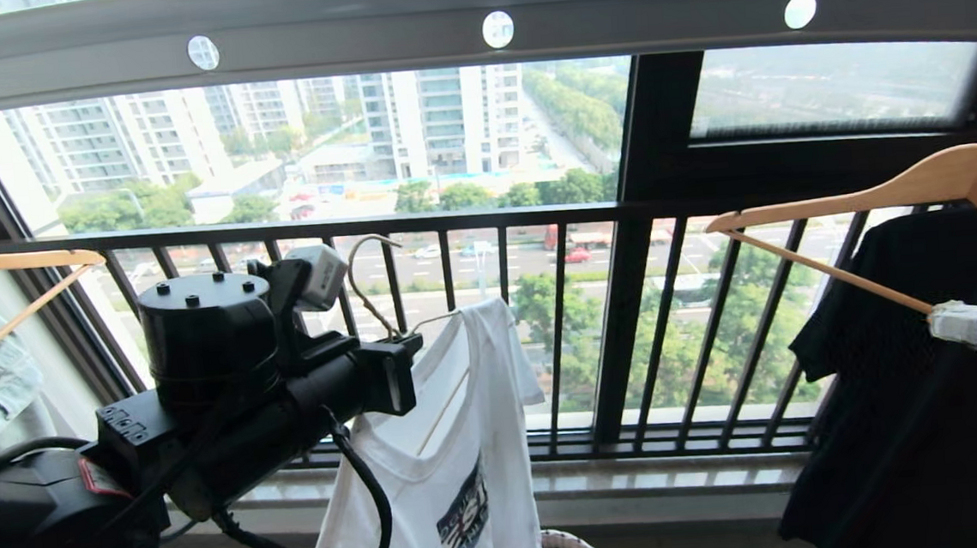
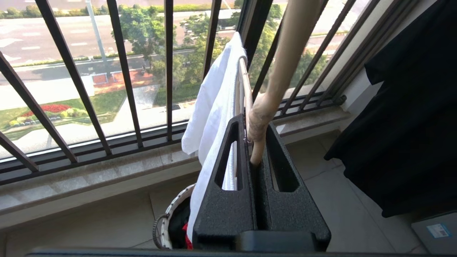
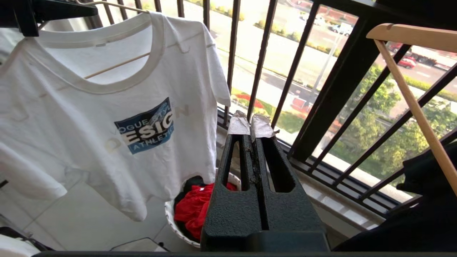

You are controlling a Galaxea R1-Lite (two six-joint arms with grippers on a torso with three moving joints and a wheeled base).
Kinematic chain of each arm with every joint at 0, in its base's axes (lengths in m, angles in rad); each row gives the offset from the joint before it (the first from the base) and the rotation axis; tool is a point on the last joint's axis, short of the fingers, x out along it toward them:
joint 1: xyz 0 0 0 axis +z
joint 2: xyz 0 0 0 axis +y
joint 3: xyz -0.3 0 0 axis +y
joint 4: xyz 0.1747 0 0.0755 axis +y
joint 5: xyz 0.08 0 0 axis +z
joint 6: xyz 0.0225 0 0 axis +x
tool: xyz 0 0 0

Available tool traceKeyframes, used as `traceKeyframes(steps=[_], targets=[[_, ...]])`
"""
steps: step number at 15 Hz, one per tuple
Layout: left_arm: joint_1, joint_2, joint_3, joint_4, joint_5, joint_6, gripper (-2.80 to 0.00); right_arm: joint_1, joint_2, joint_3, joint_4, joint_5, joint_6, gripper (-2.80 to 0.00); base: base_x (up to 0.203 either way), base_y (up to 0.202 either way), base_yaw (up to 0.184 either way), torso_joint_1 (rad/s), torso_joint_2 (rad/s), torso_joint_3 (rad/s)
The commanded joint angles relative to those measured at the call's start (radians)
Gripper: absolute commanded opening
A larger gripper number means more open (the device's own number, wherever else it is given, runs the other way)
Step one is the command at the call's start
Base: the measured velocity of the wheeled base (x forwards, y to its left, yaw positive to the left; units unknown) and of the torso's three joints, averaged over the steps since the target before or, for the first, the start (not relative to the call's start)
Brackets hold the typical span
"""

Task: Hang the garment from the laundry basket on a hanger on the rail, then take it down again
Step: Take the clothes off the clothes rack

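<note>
Garment (image 1: pixel 458 448) on hanger (image 1: pixel 379 307), held up by left claw (image 1: pixel 403 344) below the rail (image 1: pixel 471 17).

White T-shirt with navy logo print hangs on the thin cream hanger in front of the black balcony railing (image 1: pixel 467 219); hanger hook is free in the air, not on the grey holed rail overhead. Left claw clamps the hanger's twisted neck (jaws nearly together around it). Right claw (image 3: pixel 251 125) is closed on nothing, taped tips touching, near the black shirt. Laundry basket (image 3: pixel 175 221) sits on floor under the shirt hem, red cloth (image 3: pixel 194 210) inside. Black shirt (image 1: pixel 911 416) on wooden hanger (image 1: pixel 904 193) at right.
</note>
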Motion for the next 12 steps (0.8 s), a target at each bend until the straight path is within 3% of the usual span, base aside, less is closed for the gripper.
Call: traceKeyframes(steps=[1,5,9,11,12], targets=[[-0.007,-0.016,-0.001,-0.003,0.001,0.000,-2.80,0.151,0.264,-0.044,-0.096,-0.107,0.041,-2.80,0.000,0.000,0.000,0.000,0.00,0.000],[-0.007,-0.039,-0.007,0.002,0.003,0.003,-2.80,0.212,0.550,-0.092,-0.303,-0.175,0.082,-2.80,0.000,0.000,0.000,0.000,0.00,0.000],[-0.005,-0.037,-0.018,0.002,0.009,0.005,-2.80,0.290,0.778,-0.257,-0.354,-0.204,0.088,-2.80,0.000,0.000,0.000,0.000,0.00,0.000],[-0.007,-0.017,-0.020,-0.001,0.008,0.004,-2.80,0.328,0.831,-0.278,-0.362,-0.217,0.094,-2.80,0.000,0.000,0.000,0.000,0.00,0.000],[-0.008,-0.005,-0.020,-0.001,0.008,0.003,-2.80,0.339,0.860,-0.279,-0.369,-0.219,0.114,0.00,0.000,0.000,0.000,0.000,0.00,0.000]])
